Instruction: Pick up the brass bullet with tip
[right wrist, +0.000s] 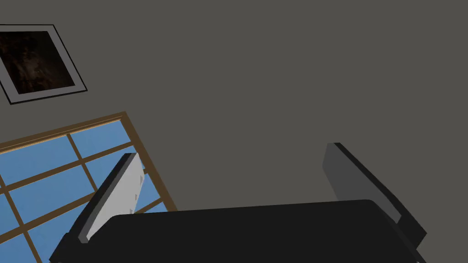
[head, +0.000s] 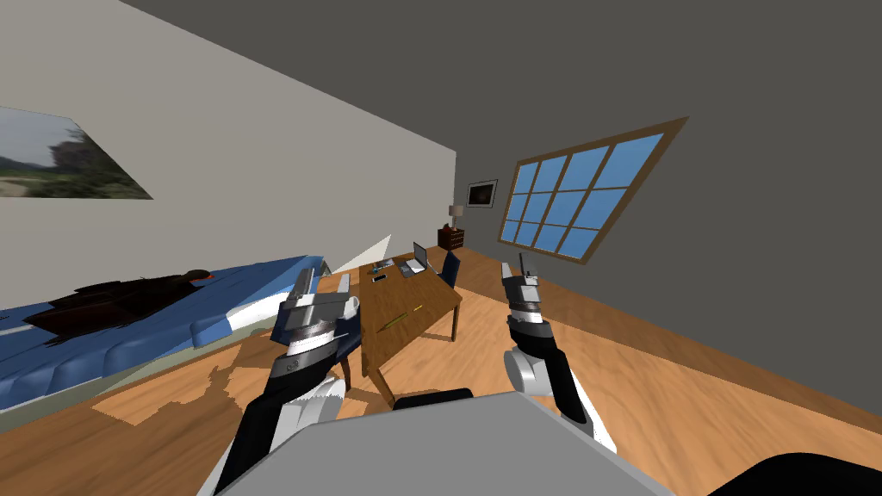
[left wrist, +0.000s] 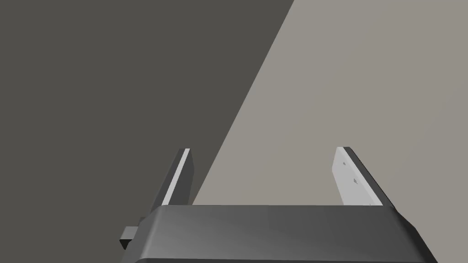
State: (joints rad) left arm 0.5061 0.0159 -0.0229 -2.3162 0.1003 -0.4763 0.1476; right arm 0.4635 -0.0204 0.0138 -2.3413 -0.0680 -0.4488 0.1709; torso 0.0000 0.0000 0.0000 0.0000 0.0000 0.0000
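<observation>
My left jaws stand wide open and empty, the two fingers [left wrist: 354,180] well apart and touching nothing. My right jaws are the same: fingers [right wrist: 119,194] spread wide, nothing held. In the head view both sets point upward, raised on the left arm [head: 297,366] and the right arm [head: 536,344], so neither faces the worktop [head: 388,344] that runs away from me between them. What I take for the bullet [head: 417,307] is a short yellow sliver lying flat on that worktop, about midway along it and nearer the edge on my right arm's side. From both jaws it lies forward, below and inward. Its long axis slants across the worktop rather than along it, roughly parallel with a longer, darker stick [head: 394,322] that lies near it on my side, apart from it. It is too small for me to tell which end carries the tip. I judge neither arm plainly nearer, though the right has the open side of the worktop, while the left stands at the other edge with a dark chair [head: 349,337] beside it. A laptop [head: 419,257] sits at the far end, well apart from the bullet. The approach is not yet begun: the next move calls for tipping one set of jaws down over the sliver and turning them to close across its short width, without catching the stick instead.
</observation>
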